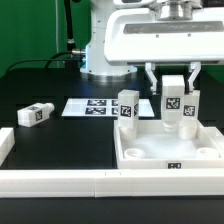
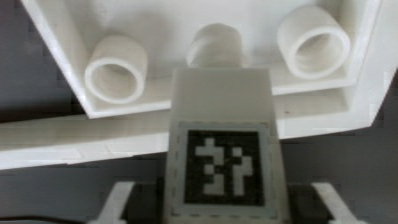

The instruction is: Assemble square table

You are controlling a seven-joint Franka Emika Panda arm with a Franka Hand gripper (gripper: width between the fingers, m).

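Claw: your claw (image 1: 172, 86) is clamped on 1 leg post (image 1: 173, 102). In the wrist view the post fills the gap between the 2 fingers (image 2: 125, 203).
Held leg post: it stands upright with its tag facing the exterior camera, over the inside of the panel (image 1: 170, 160). You cannot tell whether its low end touches the panel floor.
Panel: it lies flat at the exterior view's right, with a raised rim on every side. Its near edge runs just beside the front rail (image 1: 60, 182).
Standing leg (image 1: 127, 108): it is upright at the panel's far corner on the exterior view's left. It is near your held post, with a narrow gap between them.
Sockets: the wrist view shows 1 round socket (image 2: 112, 72) and a 2nd socket (image 2: 322, 45) beyond the post's far end, 1 on either side of it, inside the rim's corner.
Loose leg (image 1: 35, 114): it lies on its side on the table (image 1: 60, 140), well apart from the panel, toward the exterior view's left.
Marker board (image 1: 95, 106): it lies flat between the loose leg and the panel.
Side rail (image 1: 5, 145): this short white piece sits at the exterior view's left edge and meets the front rail.
Open room: you have bare table top between the loose leg, the marker board and the front rail. Over the panel, the rim and the standing leg hem you in.
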